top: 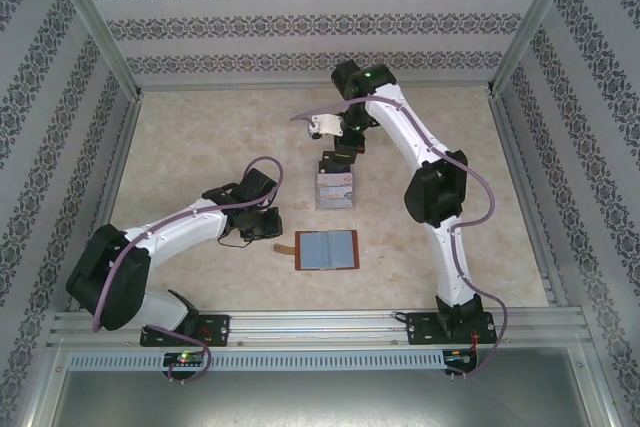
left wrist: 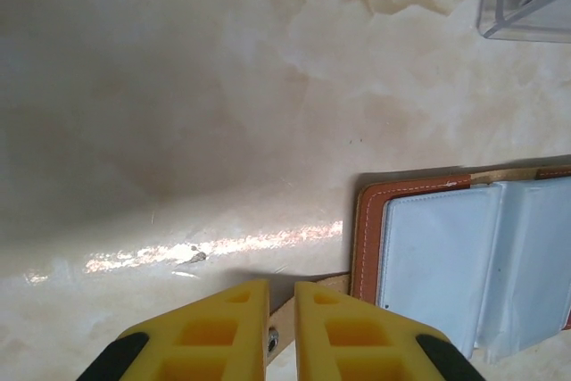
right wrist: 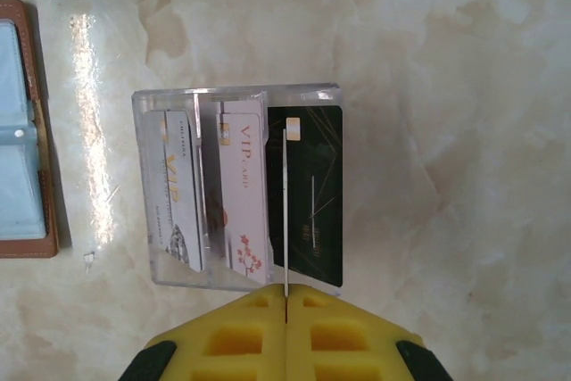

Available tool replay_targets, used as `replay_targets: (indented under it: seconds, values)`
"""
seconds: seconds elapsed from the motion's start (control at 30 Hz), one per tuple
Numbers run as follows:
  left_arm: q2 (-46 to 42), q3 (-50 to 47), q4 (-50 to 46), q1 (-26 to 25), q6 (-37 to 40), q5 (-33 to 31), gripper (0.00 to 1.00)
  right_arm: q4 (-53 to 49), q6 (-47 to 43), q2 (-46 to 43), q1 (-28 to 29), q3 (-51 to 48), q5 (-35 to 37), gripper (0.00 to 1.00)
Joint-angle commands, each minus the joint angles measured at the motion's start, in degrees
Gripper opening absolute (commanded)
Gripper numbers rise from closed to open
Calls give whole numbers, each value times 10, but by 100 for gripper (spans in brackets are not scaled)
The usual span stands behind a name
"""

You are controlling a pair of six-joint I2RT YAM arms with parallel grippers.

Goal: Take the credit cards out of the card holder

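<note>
The card holder [top: 327, 249] lies open on the table, reddish-brown with grey-blue sleeves [left wrist: 446, 247]. My left gripper [left wrist: 282, 285] is part open over its thin strap tab [left wrist: 284, 318] at the left edge, low by the table [top: 262, 230]. My right gripper [right wrist: 286, 290] is shut on a dark credit card [right wrist: 285, 211], seen edge-on as a thin white line. It hangs just above the clear stand [right wrist: 232, 93], over the gap between a pale card [right wrist: 243, 194] and a dark card [right wrist: 312, 194]. Another pale card [right wrist: 174, 185] sits in the stand's left slot.
The clear acrylic stand [top: 335, 192] stands at mid-table, just beyond the card holder. Metal frame rails [top: 300, 322] run along the near edge, and patterned walls close in the sides and back. Bare marble-look tabletop [top: 200, 137] spreads to the left and far side.
</note>
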Motion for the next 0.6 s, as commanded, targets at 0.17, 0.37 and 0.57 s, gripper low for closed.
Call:
replay_targets:
  seconds: [0.17,0.37,0.57]
  values:
    - [19,1,-6,14,-3,8,16,-55,-34,58,-6,65,-26,0]
    - [26,3,-6,16,-2,11,16,-52,-28,80,-4,66,-46,0]
    - [30,2,-6,18,-2,13,16,-55,-22,97,0,65,-47,3]
